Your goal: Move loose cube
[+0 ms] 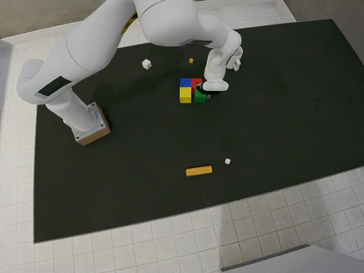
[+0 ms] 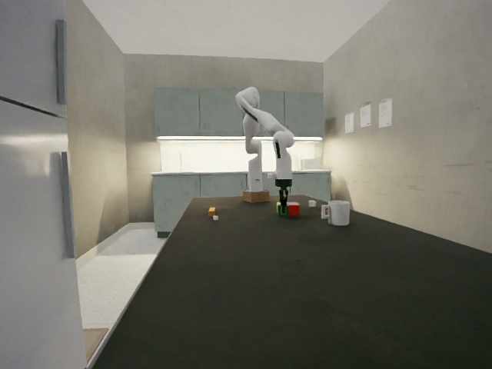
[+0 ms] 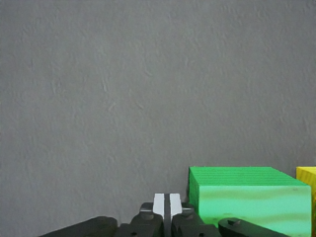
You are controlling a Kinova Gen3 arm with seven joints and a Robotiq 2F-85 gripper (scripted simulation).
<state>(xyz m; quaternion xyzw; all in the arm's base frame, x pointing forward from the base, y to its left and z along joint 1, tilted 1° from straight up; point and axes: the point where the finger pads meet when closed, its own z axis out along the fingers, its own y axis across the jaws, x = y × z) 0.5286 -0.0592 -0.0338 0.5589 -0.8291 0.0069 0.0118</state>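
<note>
The blue cube [image 1: 185,82], the red cube and the yellow cube [image 1: 185,94] stand together on the dark mat. The green cube [image 1: 199,95] sits in the fourth corner, below the red cube, with a narrow gap to the yellow cube. My gripper [image 1: 208,94] is shut and empty, low at the green cube's right side. In the wrist view the shut fingertips [image 3: 167,206] are just left of the green cube [image 3: 249,202], and an edge of the yellow cube [image 3: 307,175] shows at the right. In the exterior view the gripper [image 2: 283,199] hangs over the cubes [image 2: 288,208].
A small white cube [image 1: 146,63] and a tiny orange cube [image 1: 191,60] lie at the back. An orange wooden bar [image 1: 198,170] and a small white cube [image 1: 227,161] lie at the front. A white mug [image 2: 337,212] stands beside the cubes. The arm's base [image 1: 91,129] is at the left.
</note>
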